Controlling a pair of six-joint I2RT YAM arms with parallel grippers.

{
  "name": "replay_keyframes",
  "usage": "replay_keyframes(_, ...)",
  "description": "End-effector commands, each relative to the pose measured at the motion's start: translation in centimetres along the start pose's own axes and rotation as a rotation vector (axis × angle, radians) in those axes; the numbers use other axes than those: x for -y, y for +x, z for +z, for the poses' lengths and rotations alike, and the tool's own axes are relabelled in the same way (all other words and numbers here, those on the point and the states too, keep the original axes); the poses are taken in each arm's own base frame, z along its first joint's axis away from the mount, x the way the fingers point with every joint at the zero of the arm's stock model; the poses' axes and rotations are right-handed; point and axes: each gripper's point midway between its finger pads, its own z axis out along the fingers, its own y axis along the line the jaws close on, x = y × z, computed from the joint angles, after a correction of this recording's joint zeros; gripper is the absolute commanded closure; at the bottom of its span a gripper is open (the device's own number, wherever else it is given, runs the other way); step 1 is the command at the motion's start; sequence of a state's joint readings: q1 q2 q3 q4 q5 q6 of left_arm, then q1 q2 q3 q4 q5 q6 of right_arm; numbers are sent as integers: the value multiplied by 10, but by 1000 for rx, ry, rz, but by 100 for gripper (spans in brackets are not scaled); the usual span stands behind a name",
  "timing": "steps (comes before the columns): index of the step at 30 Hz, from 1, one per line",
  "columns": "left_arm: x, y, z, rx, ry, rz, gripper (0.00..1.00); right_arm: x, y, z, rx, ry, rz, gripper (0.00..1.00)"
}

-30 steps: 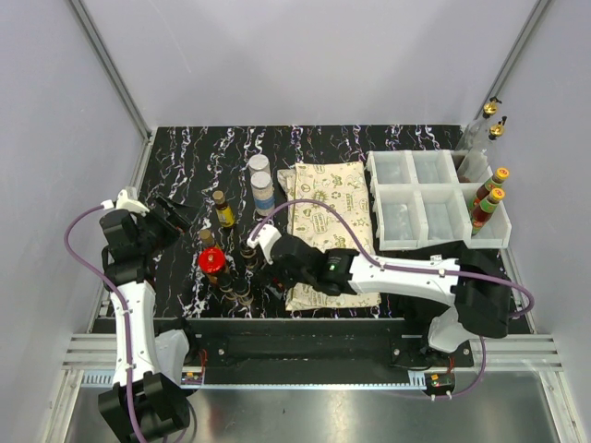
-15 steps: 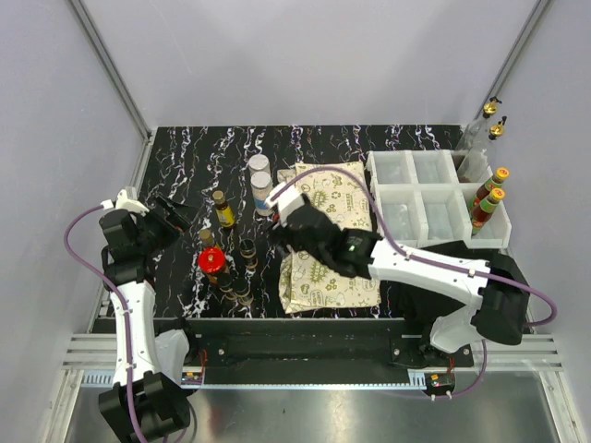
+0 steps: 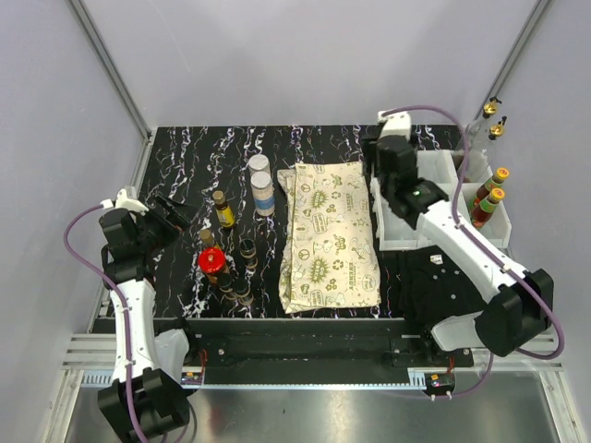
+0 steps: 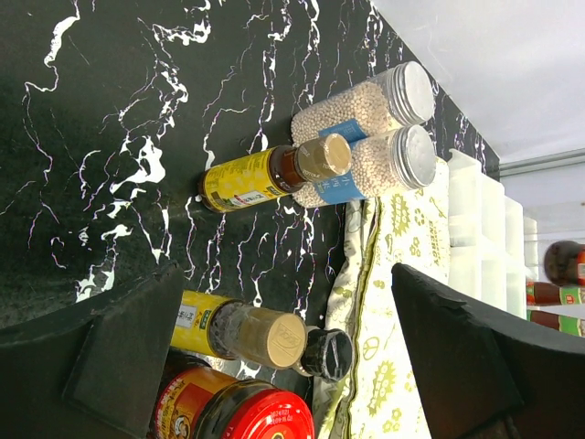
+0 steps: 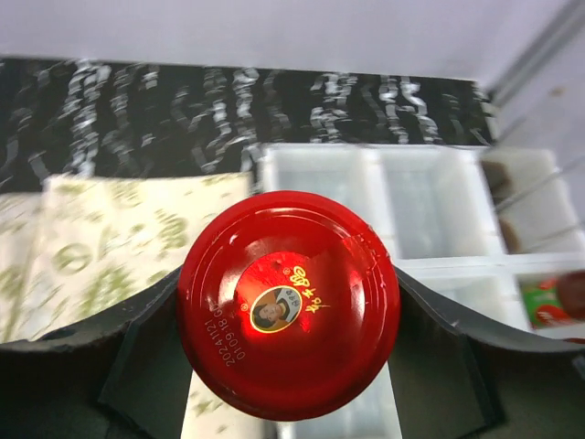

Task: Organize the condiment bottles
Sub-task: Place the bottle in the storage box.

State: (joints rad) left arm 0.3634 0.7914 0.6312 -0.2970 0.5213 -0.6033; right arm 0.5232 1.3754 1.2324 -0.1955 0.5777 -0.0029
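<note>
The right gripper [image 3: 388, 157] pinches a red-capped jar [image 5: 288, 302]. Its two fingers [image 5: 137, 347] press on the sides of the jar just under the lid, one on each side. The lid faces the wrist camera, so the long axis of the jar runs across the fingers, down and away from the camera. The jar looks upright or nearly so.

The next move depends on what lies under the bottom of the jar. Below the gripper and a little ahead of it is the white bin [image 5: 377, 183], at the corner nearest the patterned cloth [image 3: 332, 240]. The cloth is on the gripper's left side and the compartments spread to its right. The lid hides the bottom of the jar, so I cannot tell whether it is over a compartment or over a wall of the bin. In my judgement, the jar should be centred over one compartment before it goes straight down.

The left gripper [image 3: 174, 215] is spread wide and holds nothing. The other bottles [image 3: 231, 268] stand on the black table [image 3: 185, 157] just ahead of it and well apart from the right gripper. For them, the left arm is clearly the nearer one.
</note>
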Motion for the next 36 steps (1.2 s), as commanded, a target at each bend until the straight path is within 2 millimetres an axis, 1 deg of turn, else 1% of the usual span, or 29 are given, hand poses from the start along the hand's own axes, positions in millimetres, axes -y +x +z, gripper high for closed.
replay_keyframes(1,8,-6,1,10,46,8,1,52,-88,10,232,82,171,100)
replay_keyframes(2,7,-6,1,10,44,6,1,59,-90,14,234,102,176,100)
replay_keyframes(3,7,-7,1,12,44,7,1,73,-91,24,230,135,179,100)
replay_keyframes(4,7,-7,1,11,45,7,1,79,-94,27,234,149,185,100)
replay_keyframes(5,7,-6,1,9,44,5,1,85,-102,30,251,164,195,100)
replay_keyframes(6,7,-6,1,7,46,4,1,88,-99,40,240,170,218,100)
replay_keyframes(7,7,-5,1,4,46,2,1,98,-100,46,241,192,227,100)
replay_keyframes(8,7,-5,2,2,48,2,1,105,-106,50,252,202,240,100)
replay_keyframes(9,7,-5,2,0,49,1,1,106,-100,62,235,207,244,100)
replay_keyframes(10,7,-5,2,1,48,1,1,115,-98,69,229,228,252,100)
replay_keyframes(11,7,-5,2,-2,49,-1,1,119,-104,72,240,234,265,100)
replay_keyframes(12,7,-5,2,-3,49,-4,1,119,-94,86,216,244,275,100)
replay_keyframes(13,6,-3,3,-7,47,-4,1,129,-92,91,213,266,286,100)
replay_keyframes(14,6,-3,3,-8,49,-4,1,133,-93,96,213,276,294,100)
replay_keyframes(15,6,-4,3,-8,47,-6,1,137,-84,107,194,290,302,100)
replay_keyframes(16,6,-4,3,-9,48,-6,1,142,-81,113,189,303,313,100)
replay_keyframes(17,6,-3,4,-12,46,-8,1,150,-73,125,174,311,323,100)
replay_keyframes(19,4,-2,5,-18,44,-12,1,155,-67,136,163,310,349,100)
replay_keyframes(20,4,-3,5,-18,42,-14,1,161,-59,145,149,318,355,100)
replay_keyframes(23,1,-2,7,-28,38,-24,1,167,-44,163,118,330,351,100)
replay_keyframes(25,0,0,8,-36,38,-30,1,171,-37,171,105,337,354,100)
replay_keyframes(26,-1,0,9,-37,35,-32,1,170,-28,177,87,335,359,100)
replay_keyframes(27,-2,0,10,-42,32,-38,1,175,-23,181,80,344,364,100)
replay_keyframes(30,-4,1,12,-49,29,-45,1,172,-10,194,56,336,378,100)
replay_keyframes(31,-4,0,12,-48,30,-44,1,170,-18,198,88,321,391,100)
replay_keyframes(32,-5,1,12,-50,27,-48,1,168,-9,206,71,319,391,100)
replay_keyframes(33,-5,1,13,-53,25,-50,1,183,-4,208,68,343,396,100)
replay_keyframes(34,-6,1,13,-53,25,-51,1,184,-5,211,72,345,399,100)
replay_keyframes(36,-8,2,15,-60,19,-56,1,185,8,221,50,351,401,100)
